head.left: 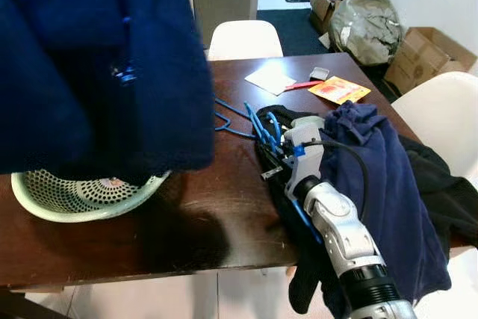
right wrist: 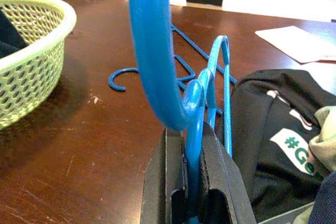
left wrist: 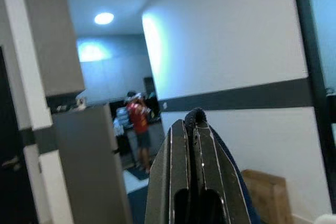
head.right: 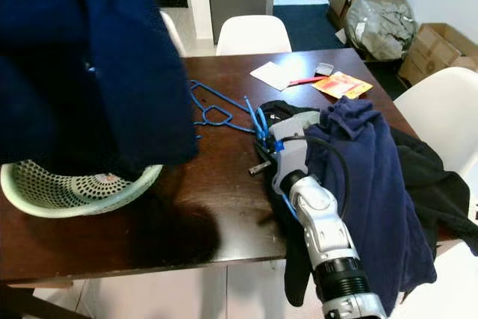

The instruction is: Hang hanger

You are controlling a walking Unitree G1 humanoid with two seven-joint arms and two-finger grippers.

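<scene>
My right gripper [right wrist: 192, 145] is shut on a blue plastic hanger [right wrist: 152, 51], low over the brown table [head.left: 224, 207] beside a black garment [right wrist: 273, 108]. The held hanger's hook curves up and away from the fingers. A second blue hanger [head.left: 228, 121] lies flat on the table just beyond it. My left gripper [left wrist: 195, 129] is raised high and shut on a navy blue garment [head.left: 97, 57], which hangs in front of the camera and hides the table's left side.
A pale green mesh basket [head.left: 45, 203] sits at the table's left front. A navy cloth [head.left: 381, 184] lies heaped at the right edge. Papers [head.left: 340, 89] lie far right. White chairs [head.left: 245, 39] stand around; cardboard boxes [head.left: 429, 54] and a person [left wrist: 137, 124] are beyond.
</scene>
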